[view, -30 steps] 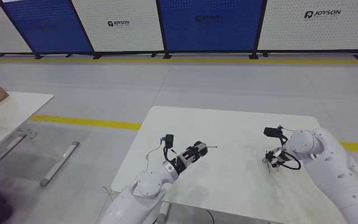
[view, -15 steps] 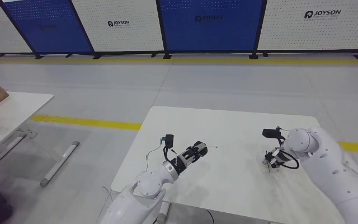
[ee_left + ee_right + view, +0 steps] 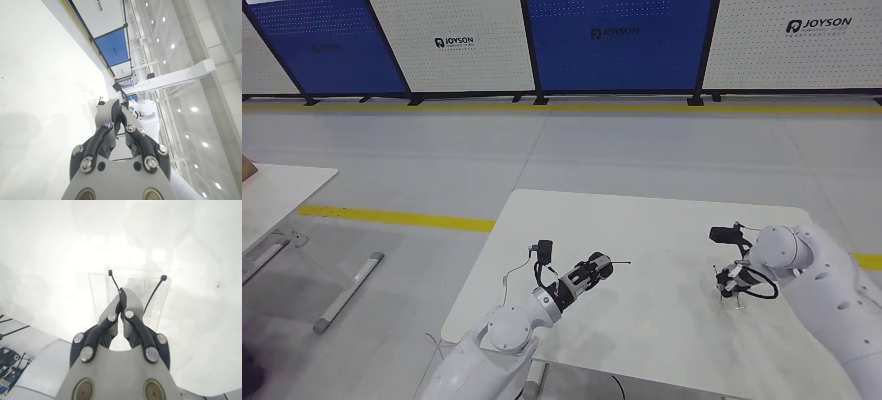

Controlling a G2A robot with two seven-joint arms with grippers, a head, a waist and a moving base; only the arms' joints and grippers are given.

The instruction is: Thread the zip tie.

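Pinching the zip tie (image 3: 114, 281) near its head, the right tool (image 3: 122, 293) sits clenched.

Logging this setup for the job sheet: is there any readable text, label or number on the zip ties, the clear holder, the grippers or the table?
Held zip tie, spare zip tie: none.
Clear holder: none.
Left gripper, right gripper: none.
Table: none.
Wall panels behind: logos only; the small print under them is too small to read.

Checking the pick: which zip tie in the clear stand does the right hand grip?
The zip tie pinched in the right hand; the other tie leans free, untouched.
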